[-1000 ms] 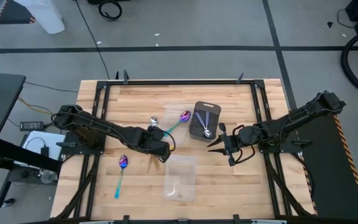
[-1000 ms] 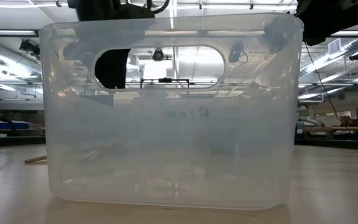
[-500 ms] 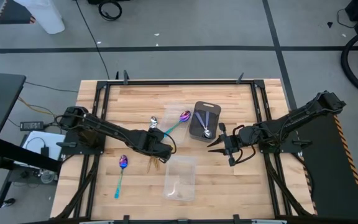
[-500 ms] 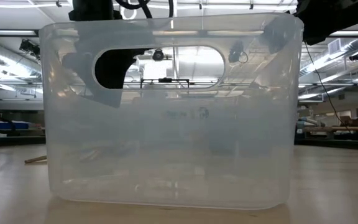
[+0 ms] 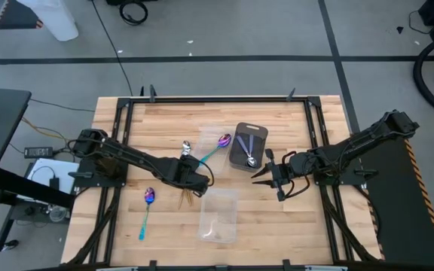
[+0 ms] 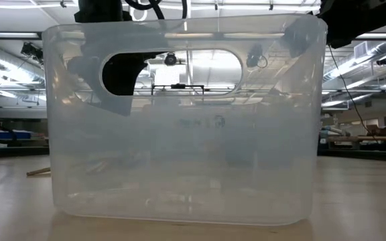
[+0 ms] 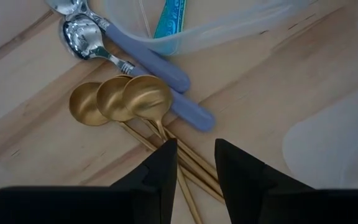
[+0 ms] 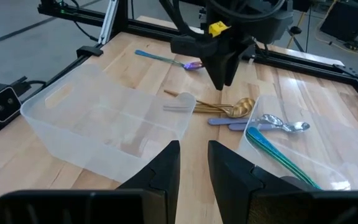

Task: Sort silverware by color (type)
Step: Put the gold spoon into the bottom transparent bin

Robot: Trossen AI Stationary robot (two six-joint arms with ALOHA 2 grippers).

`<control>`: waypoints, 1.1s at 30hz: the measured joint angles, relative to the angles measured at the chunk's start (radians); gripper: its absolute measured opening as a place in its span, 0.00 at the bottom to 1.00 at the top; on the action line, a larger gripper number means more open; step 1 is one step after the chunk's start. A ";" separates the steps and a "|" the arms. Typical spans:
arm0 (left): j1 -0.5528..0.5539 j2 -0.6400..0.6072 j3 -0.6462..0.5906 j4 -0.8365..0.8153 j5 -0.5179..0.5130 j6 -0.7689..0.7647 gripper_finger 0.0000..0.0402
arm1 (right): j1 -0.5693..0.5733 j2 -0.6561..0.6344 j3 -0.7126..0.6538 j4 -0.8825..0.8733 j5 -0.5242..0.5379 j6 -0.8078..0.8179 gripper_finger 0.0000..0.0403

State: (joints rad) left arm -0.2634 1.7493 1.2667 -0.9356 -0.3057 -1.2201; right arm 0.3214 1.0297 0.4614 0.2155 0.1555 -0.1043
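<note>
- High view shows the big wooden table with both dark arms reaching in over it.
- A clear plastic tray sits at the near middle of the table. In the low view it fills almost the whole picture.
- A second clear tray sits farther back, and a purple-blue spoon with a teal handle lies in it.
- A dark grey tray is just beside that one, with silver spoons inside.
- The left gripper hangs low right over three gold spoons. Its fingers are a little apart with the gold handles under the gap, and it grips nothing.
- Two silver spoons with pale blue handles lie touching the gold ones.
- One more purple-blue spoon lies alone on the wood near the left side.
- The right gripper waits beside the grey tray, fingers a bit apart and holding nothing.
</note>
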 joint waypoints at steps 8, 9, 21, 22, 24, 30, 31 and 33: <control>0.000 0.039 0.000 0.012 0.000 -0.004 0.29 | 0.000 0.000 0.000 0.000 0.000 0.000 0.23; 0.000 0.044 0.000 0.012 0.000 -0.004 0.29 | 0.000 0.000 0.000 0.000 0.000 0.000 0.23; -0.005 0.088 0.000 0.020 0.000 0.001 0.29 | 0.000 0.000 0.000 0.000 -0.001 0.000 0.23; -0.005 0.091 0.002 0.023 0.000 0.000 0.29 | 0.000 0.000 0.000 -0.001 -0.001 0.000 0.23; -0.005 0.098 0.000 0.012 0.005 0.001 0.29 | 0.000 0.000 0.000 0.000 -0.001 0.000 0.23; -0.003 0.105 0.000 0.000 0.050 -0.003 0.29 | 0.000 0.000 0.000 0.000 -0.002 0.003 0.23; -0.002 0.105 0.001 -0.005 0.053 -0.007 0.29 | 0.000 0.000 0.000 0.000 -0.002 0.003 0.23; 0.004 0.105 0.000 -0.022 0.061 -0.021 0.29 | 0.000 0.000 0.000 0.001 -0.003 0.004 0.23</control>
State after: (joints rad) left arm -0.2598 1.8542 1.2671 -0.9572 -0.2445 -1.2408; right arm 0.3217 1.0296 0.4616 0.2162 0.1528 -0.1001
